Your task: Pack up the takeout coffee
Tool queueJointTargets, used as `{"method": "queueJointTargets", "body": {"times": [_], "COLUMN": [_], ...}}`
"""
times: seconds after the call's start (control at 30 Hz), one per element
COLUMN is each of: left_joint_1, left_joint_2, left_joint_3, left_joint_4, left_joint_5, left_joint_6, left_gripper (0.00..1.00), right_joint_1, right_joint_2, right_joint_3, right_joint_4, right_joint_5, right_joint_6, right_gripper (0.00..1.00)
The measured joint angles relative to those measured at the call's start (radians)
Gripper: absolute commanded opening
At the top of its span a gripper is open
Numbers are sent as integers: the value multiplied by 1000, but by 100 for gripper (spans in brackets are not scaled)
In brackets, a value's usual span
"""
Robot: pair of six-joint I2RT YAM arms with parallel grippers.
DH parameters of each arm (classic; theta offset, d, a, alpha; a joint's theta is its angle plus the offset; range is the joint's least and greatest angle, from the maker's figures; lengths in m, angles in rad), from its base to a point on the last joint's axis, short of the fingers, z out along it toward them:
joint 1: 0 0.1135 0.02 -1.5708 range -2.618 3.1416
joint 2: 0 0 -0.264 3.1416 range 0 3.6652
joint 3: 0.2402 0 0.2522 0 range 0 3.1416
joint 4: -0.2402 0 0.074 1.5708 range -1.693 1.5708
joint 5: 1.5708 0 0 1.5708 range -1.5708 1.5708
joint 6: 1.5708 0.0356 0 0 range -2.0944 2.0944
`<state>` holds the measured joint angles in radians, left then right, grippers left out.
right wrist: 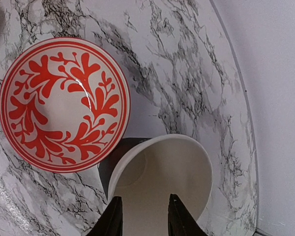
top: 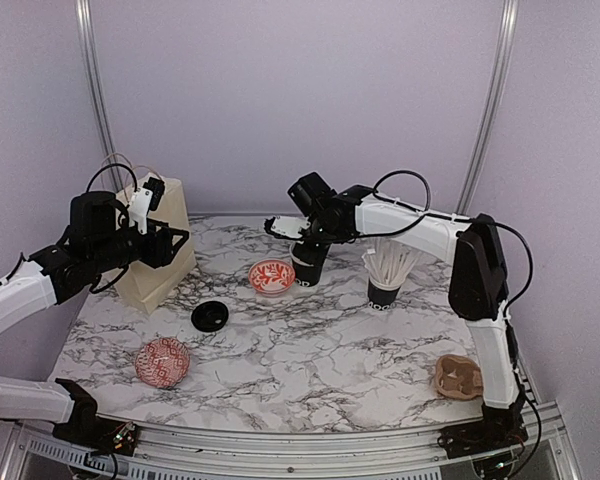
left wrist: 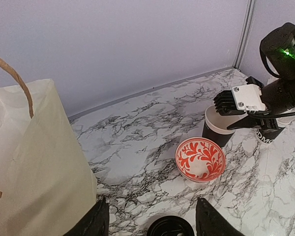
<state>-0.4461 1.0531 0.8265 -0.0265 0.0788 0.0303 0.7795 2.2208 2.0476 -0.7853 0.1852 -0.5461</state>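
The takeout coffee cup (top: 308, 265), black with a white rim, stands open-topped at the back of the table beside a red-and-white bowl (top: 271, 276). My right gripper (top: 305, 240) hangs right over it. In the right wrist view both fingertips (right wrist: 113, 219) stand apart in front of the cup's white inner wall (right wrist: 172, 167); the near rim is hidden. The black lid (top: 210, 316) lies flat to the left. My left gripper (top: 165, 243) hovers open next to the paper bag (top: 155, 280), high above the lid (left wrist: 169, 227).
A second black cup full of white wrapped straws (top: 385, 285) stands right of the coffee cup. Another red-and-white bowl (top: 162, 361) sits front left. A brown pulp cup carrier (top: 457, 377) lies front right. The cream bag (left wrist: 34, 162) has a rope handle.
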Motion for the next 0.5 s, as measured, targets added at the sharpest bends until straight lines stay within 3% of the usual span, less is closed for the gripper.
{"method": "queueJointTargets", "body": {"times": [0.5], "left_joint_1": [-1], "left_joint_2": [0], "left_joint_3": [0], "left_joint_4": [0], "left_joint_5": [0], "left_joint_6": [0], "left_gripper": [61], "right_joint_1": [-5], "right_joint_2": [13], "right_joint_3": [16], "right_joint_4": [-33], "right_joint_5": [-19], "right_joint_6": [23], "right_gripper": [25]}}
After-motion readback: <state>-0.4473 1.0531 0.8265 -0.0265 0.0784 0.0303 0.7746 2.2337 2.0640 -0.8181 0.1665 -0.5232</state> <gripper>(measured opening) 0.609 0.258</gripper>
